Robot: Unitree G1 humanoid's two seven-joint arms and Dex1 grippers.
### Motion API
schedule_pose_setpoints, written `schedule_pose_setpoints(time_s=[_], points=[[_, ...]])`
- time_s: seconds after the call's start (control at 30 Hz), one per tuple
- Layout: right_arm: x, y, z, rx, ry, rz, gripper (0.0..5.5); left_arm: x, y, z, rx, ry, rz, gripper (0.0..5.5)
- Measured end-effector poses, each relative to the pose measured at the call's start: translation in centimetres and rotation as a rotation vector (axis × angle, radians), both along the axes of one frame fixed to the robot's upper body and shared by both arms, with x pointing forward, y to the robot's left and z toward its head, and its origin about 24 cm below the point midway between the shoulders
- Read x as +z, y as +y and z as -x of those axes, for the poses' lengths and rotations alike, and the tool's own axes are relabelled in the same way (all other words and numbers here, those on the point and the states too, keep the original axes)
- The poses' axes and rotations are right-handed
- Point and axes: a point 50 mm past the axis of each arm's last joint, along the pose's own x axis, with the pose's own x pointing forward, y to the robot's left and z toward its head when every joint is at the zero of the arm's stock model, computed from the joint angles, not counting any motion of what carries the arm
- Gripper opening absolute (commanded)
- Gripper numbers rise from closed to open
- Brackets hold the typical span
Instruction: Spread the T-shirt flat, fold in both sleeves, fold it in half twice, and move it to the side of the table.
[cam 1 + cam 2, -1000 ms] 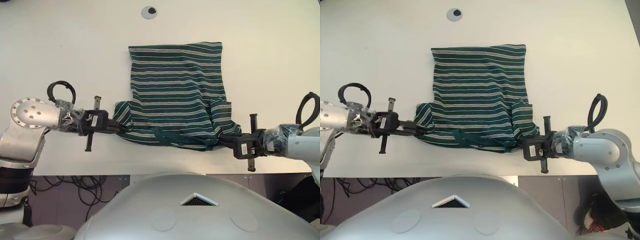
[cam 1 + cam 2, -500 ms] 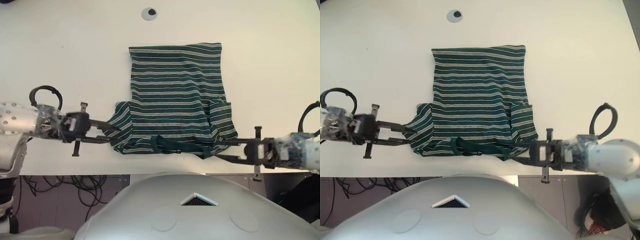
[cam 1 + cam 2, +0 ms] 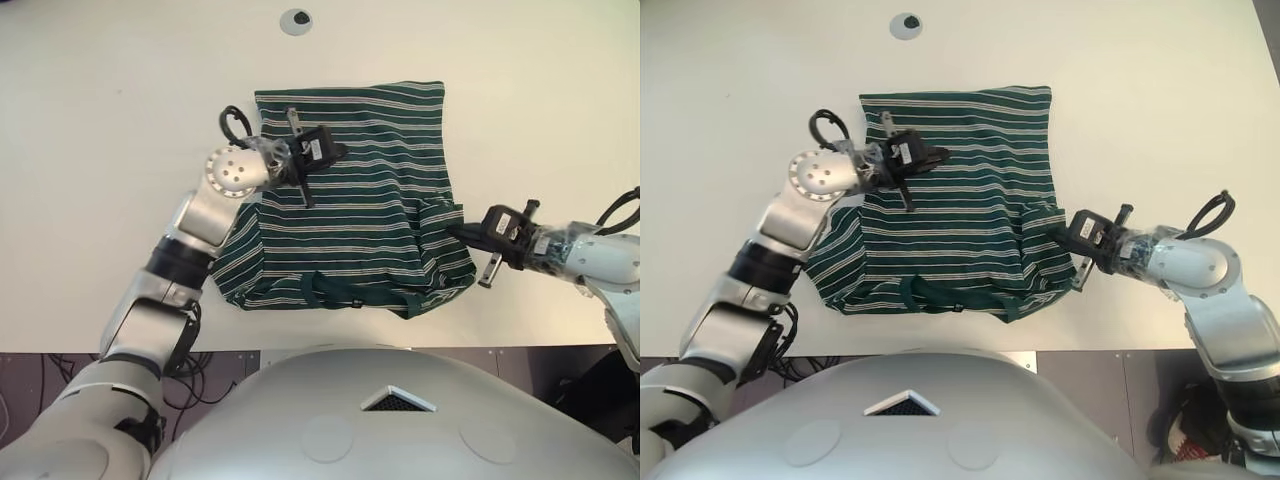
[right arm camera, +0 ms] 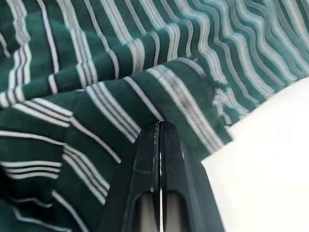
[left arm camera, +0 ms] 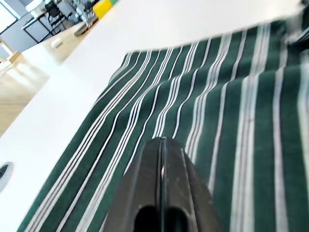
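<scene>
On one white table (image 3: 120, 120), one dark green T-shirt (image 3: 360, 200) with white stripes. Lies mostly flat at the middle, collar toward the near edge, hem toward the far edge, one sleeve bunched at each side. Two grippers: left gripper (image 3: 340, 150) over the shirt's far left part, fingers pressed together with nothing between them; right gripper (image 3: 460, 229) with fingers pressed together, tips just above the fold of the right sleeve (image 3: 438, 215). Beyond the hem, one round cable port (image 3: 295, 21) set in the tabletop.
</scene>
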Motion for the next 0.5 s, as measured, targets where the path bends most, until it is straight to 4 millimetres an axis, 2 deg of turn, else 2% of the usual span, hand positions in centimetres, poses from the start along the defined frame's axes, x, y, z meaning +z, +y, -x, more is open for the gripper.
schedule_pose_setpoints(time_s=[0.03,0.13,0.23,0.37,0.5], points=[[-0.2,-0.1,0.1,0.006,0.013,0.008,0.00,-0.8,0.0,-0.5,0.028,-0.002,-0.038,0.01],[-0.7,-0.4,0.8,0.034,0.038,0.040,0.00,-1.1,-0.5,-2.3,0.061,-0.049,-0.111,0.01],[-0.8,-1.2,1.5,0.058,0.046,0.103,0.00,-1.6,-0.5,-2.8,0.060,-0.046,-0.174,0.01],[-0.5,-2.6,3.2,0.067,0.099,0.154,0.00,-1.8,0.9,-4.2,0.137,-0.095,-0.279,0.01],[-0.2,-3.6,5.1,0.081,0.139,0.184,0.00,-1.8,1.4,-4.7,0.172,-0.094,-0.283,0.01]])
